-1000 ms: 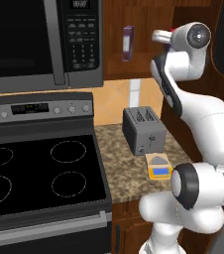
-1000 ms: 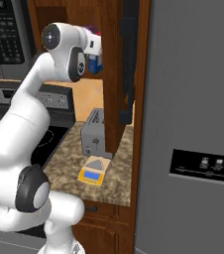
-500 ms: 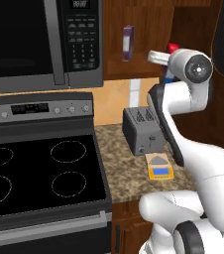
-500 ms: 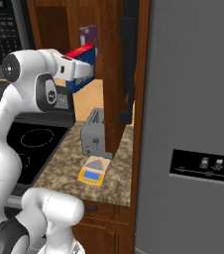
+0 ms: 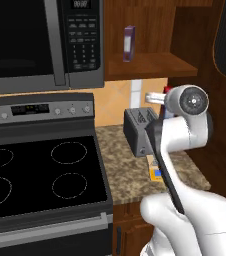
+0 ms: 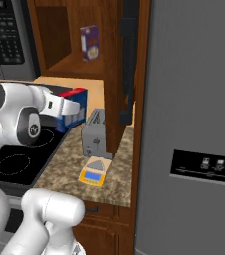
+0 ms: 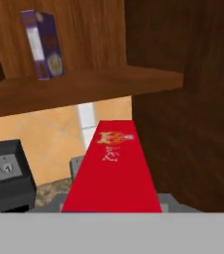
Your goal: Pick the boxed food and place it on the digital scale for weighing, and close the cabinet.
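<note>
Tool (image 6: 68, 108) clamped on blue box with red top band (image 6: 70, 112), carried above speckled stone worktop (image 6: 64, 169), left of grey toaster (image 6: 93, 133). Small yellow-orange scale (image 6: 94, 171) ahead, below. Risk: box clipping toaster during descent, or landing off-plate. Reddish-brown cabinet door (image 6: 129, 64) open beyond.

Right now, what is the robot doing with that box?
The robot's gripper is shut on the boxed food, a blue box with a red top, and holds it in the air over the counter beside the grey toaster. The digital scale sits on the counter in front of the toaster with nothing on it yet. The cabinet door stands open, and a purple box is on its shelf.
</note>
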You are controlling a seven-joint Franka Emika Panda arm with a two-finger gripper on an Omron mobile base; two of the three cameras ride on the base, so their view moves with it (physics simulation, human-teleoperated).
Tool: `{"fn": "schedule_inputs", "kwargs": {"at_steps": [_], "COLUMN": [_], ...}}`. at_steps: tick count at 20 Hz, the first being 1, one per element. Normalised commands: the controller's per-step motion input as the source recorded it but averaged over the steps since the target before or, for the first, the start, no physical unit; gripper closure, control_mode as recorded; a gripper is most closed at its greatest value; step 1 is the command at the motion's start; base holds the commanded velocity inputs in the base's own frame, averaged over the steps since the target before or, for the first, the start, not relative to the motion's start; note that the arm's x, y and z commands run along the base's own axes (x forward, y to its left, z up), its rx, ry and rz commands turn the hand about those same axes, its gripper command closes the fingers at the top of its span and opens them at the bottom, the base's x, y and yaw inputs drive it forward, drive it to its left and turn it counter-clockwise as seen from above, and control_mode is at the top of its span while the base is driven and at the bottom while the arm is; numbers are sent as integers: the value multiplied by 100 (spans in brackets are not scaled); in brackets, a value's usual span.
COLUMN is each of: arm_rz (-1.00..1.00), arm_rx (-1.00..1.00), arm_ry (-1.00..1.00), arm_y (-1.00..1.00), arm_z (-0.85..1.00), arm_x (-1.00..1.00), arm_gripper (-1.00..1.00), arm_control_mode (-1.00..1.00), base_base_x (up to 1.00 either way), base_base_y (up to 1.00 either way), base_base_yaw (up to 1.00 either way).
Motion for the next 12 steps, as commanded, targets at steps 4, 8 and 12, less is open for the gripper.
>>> {"fn": "schedule_inputs", "kwargs": {"at_steps": [4,8,12], "arm_rz": [25,12,-44], "arm_rx": [0,-2,0], "arm_ry": [8,12,1], "arm_y": [0,4,8], "arm_z": [-46,-47,-49], "arm_x": [0,31,6], "arm_gripper": [100,100,100], "arm_control_mode": [-100,-100,-100], "base_base_x": [0,0,0], "base_base_y": [0,0,0], "base_base_yaw": [0,0,0]}}
